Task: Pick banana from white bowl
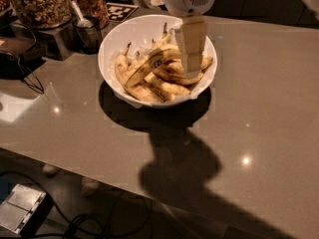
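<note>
While the gripper (192, 66) is hovering above the white bowl's (134, 29) right half, open or not I cannot tell, the task is sitting at approach, calling next for a descent onto the banana (147, 68).

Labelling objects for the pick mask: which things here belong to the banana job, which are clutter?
Job:
long curved yellow banana with dark mark; large round white bowl; cream gripper over the bowl's right side.

Clutter:
shorter speckled bananas; glass jars of nuts; metal cup; black cables; grey box on floor.
</note>
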Available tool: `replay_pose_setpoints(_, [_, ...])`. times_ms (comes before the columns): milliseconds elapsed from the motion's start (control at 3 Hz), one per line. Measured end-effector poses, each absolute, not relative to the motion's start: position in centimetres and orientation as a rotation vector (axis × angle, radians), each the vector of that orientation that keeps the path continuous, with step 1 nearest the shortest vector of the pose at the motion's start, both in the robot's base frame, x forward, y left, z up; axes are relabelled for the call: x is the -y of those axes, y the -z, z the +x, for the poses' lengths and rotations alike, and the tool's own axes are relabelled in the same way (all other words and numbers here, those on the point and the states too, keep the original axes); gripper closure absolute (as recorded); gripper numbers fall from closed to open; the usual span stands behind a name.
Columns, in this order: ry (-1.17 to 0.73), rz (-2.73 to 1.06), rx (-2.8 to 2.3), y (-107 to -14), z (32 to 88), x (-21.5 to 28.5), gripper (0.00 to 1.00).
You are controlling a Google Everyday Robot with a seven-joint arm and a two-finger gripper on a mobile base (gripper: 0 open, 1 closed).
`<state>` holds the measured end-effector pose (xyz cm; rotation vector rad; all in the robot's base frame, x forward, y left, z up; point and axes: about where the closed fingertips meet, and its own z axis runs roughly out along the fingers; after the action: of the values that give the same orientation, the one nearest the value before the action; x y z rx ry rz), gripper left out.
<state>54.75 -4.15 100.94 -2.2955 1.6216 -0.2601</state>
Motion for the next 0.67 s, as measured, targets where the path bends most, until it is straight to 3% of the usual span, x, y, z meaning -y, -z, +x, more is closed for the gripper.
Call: replay_pose_setpoints(667, [0.251,-2.403,-1.596,-97.9,58.9,2.2,0.29])
